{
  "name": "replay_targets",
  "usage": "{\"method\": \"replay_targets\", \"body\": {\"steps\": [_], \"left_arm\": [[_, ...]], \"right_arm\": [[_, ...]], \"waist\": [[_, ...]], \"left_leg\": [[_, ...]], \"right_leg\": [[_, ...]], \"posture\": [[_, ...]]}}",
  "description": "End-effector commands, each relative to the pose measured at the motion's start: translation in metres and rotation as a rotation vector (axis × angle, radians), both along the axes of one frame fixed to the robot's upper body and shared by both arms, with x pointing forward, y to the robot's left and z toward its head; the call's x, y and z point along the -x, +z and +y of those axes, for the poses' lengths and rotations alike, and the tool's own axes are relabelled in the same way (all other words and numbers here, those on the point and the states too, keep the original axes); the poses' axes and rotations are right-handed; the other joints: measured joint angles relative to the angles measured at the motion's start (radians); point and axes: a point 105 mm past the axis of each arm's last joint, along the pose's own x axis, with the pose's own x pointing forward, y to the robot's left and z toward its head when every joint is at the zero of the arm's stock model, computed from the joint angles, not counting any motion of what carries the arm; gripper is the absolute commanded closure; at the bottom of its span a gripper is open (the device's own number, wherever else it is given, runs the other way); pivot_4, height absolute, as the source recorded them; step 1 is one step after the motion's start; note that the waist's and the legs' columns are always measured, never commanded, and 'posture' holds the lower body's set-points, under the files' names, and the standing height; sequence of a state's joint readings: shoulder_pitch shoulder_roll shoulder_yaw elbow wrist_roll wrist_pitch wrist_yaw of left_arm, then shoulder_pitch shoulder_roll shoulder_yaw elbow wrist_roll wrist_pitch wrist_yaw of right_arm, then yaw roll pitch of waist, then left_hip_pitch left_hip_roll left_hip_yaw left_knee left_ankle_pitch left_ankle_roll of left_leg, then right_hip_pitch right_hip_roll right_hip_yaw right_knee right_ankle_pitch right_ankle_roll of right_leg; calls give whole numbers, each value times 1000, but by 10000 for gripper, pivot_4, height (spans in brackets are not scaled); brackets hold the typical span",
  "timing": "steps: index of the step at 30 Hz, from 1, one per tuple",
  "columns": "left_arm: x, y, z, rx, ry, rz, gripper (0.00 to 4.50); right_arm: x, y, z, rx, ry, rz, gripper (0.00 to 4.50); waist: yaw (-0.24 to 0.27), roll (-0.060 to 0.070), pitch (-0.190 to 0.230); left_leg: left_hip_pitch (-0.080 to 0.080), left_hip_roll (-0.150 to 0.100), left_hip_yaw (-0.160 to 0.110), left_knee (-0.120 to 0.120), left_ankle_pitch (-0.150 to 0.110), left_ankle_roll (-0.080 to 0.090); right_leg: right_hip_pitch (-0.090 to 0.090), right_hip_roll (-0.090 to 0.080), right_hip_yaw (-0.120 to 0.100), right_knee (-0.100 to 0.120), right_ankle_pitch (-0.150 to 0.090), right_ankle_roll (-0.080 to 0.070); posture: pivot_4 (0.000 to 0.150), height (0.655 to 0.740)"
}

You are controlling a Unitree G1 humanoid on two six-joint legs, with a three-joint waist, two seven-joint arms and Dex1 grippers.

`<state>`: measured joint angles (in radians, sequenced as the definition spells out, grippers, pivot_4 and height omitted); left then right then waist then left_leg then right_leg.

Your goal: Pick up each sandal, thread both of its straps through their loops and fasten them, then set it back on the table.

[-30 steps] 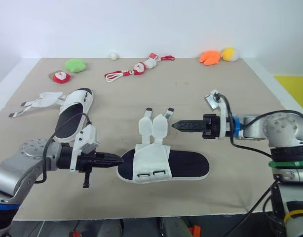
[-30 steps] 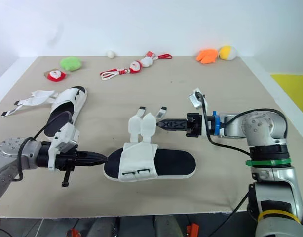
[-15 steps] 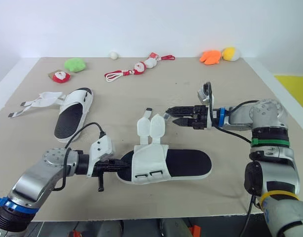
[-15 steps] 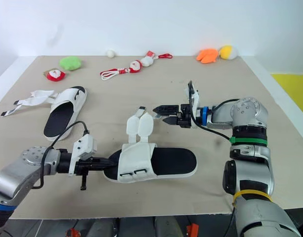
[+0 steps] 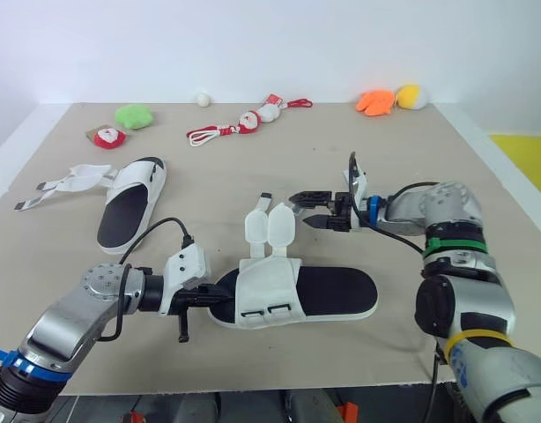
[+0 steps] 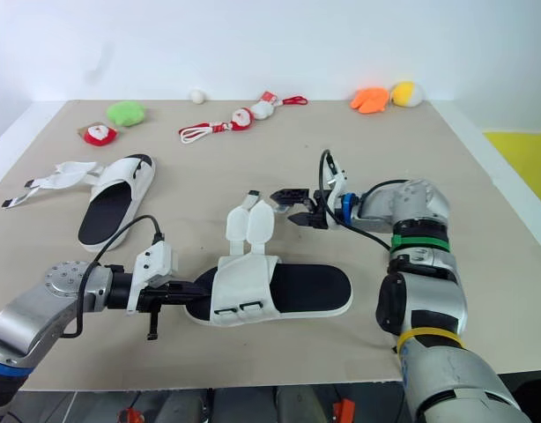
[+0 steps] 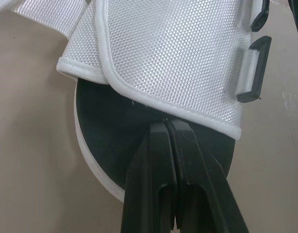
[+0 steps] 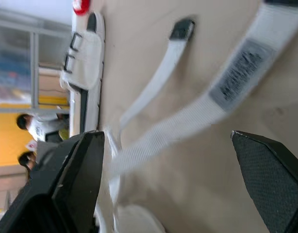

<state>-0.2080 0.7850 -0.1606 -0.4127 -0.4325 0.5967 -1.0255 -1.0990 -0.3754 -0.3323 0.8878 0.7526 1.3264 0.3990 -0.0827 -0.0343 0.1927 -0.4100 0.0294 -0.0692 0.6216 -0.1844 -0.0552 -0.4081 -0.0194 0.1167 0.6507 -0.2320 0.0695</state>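
On beige table, mesh-woven white sandal

Both arms are built of rounded silver-grey metal joints. The left arm carries a blue ring low down, a looping black cable and a white camera block behind the left pincer of two black tapered fingers. The right arm wears a blue wrist ring, a green band and a yellow band. Its right pincer is likewise black.
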Motion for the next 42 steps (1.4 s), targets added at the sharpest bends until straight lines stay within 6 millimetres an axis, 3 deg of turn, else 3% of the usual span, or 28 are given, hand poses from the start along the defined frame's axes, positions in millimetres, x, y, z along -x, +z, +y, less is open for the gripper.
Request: {"method": "replay_targets", "body": {"steps": [1,2,5,10,13,15,17,20,25,29,33,37,42], "left_arm": [[5,-7,-3,-13,-6,27,44368],[5,-7,-3,-14,-5,26,44368],[4,-6,-3,-16,-1,22,45000],[3,-7,-1,-16,14,22,45000],[2,-7,0,-12,20,23,45000],[2,-8,0,-10,23,24,45000],[2,-8,-1,5,28,34,45000],[2,-8,0,20,35,47,45000],[-1,-9,2,21,39,53,45000],[-2,-10,4,24,37,62,45000],[-3,-10,4,27,35,67,45000],[2,-13,4,28,31,79,45000],[2,-13,4,28,26,87,45000]], "right_arm": [[-14,11,4,-37,-56,-47,0],[-16,11,5,-40,-65,-50,0],[-20,8,7,-39,-83,-51,7989],[-22,7,8,-38,-85,-66,28952],[-24,12,8,-18,-67,-141,44329],[-24,19,10,-9,-38,-209,44863],[-20,40,14,-3,40,-422,44863],[13,78,29,5,268,-816,44863],[62,92,44,60,502,-1156,44863],[106,70,58,295,797,-1581,44863],[120,62,61,372,904,-1804,44863],[144,47,64,516,1157,-2222,44863],[155,20,54,612,1429,-2430,44863]], "waist": [[0,0,0],[0,0,0],[0,0,0],[0,0,0],[0,0,0],[-1,0,0],[0,1,0],[3,1,1],[4,3,1],[5,3,1],[5,3,1],[5,3,1],[6,3,1]], "left_leg": [[0,0,0,0,0,0],[0,0,0,0,0,0],[0,0,0,0,0,0],[0,0,0,-1,0,0],[0,0,0,-1,0,0],[0,0,0,-1,0,0],[0,0,0,-1,0,0],[0,0,-1,-1,0,0],[0,0,-2,-2,-1,-1],[1,1,-2,-3,-1,-1],[2,1,-1,-2,0,-1],[3,1,-1,-2,0,-2],[3,1,-1,-2,0,-2]], "right_leg": [[0,0,0,0,0,0],[0,0,0,0,0,0],[0,0,0,-1,0,0],[0,0,0,-1,0,0],[0,0,0,-1,0,0],[0,0,0,-1,0,0],[0,0,0,-1,0,0],[0,0,0,-1,0,0],[0,0,-1,-1,-2,3],[1,0,-3,-1,-2,3],[1,-1,-3,-1,-3,2],[1,-1,-3,-1,-3,0],[2,-1,-3,-1,-4,-1]], "posture": [[1500,7400],[1500,7400],[1500,7400],[1500,7400],[1500,7400],[1500,7400],[1500,7400],[1500,7400],[1500,7400],[1500,7400],[1500,7400],[1500,7400],[1500,7400]]}}
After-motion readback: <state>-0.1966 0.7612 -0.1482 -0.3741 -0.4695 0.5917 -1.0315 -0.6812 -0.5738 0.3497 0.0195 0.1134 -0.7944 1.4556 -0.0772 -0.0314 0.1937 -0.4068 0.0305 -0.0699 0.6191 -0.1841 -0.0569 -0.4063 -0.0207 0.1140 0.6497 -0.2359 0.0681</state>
